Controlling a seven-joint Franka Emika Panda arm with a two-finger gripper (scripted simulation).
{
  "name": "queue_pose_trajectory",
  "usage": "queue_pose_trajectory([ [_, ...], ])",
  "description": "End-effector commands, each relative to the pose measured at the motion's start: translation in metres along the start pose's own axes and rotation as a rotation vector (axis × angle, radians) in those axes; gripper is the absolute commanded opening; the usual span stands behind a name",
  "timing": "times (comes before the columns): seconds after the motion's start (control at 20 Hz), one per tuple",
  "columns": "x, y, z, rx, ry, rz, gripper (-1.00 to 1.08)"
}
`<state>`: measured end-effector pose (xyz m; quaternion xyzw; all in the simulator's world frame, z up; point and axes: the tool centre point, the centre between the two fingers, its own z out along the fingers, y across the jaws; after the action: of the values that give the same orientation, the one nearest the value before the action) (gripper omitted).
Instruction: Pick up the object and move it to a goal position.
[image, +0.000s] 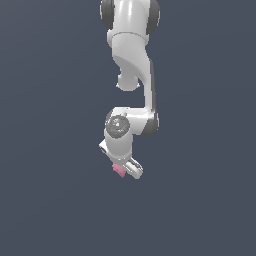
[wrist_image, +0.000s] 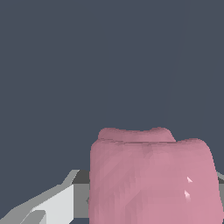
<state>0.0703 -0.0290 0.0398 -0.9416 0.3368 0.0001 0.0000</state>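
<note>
The pink cube sits at the tip of my white gripper, partly hidden by the hand in the exterior view. In the wrist view the pink cube fills the lower middle, very close to the camera. A grey-white finger shows beside it. The jaws appear closed against the cube's sides. The white arm comes down from the top of the exterior view and bends at the wrist.
A plain dark blue-grey surface fills both views. No other objects or edges show.
</note>
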Motion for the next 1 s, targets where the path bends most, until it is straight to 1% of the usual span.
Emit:
queue_pose_trajectory([
  [0.0,0.000,0.000,0.000,0.000,0.000,0.000,-1.00],
  [0.25,-0.001,0.001,-0.001,0.000,0.000,-0.001,-1.00],
  [0.5,-0.003,0.008,-0.010,0.000,0.000,-0.001,-1.00],
  [0.75,-0.008,0.022,-0.026,0.001,0.000,0.000,-1.00],
  [0.95,-0.013,0.039,-0.046,0.001,-0.001,0.000,-1.00],
])
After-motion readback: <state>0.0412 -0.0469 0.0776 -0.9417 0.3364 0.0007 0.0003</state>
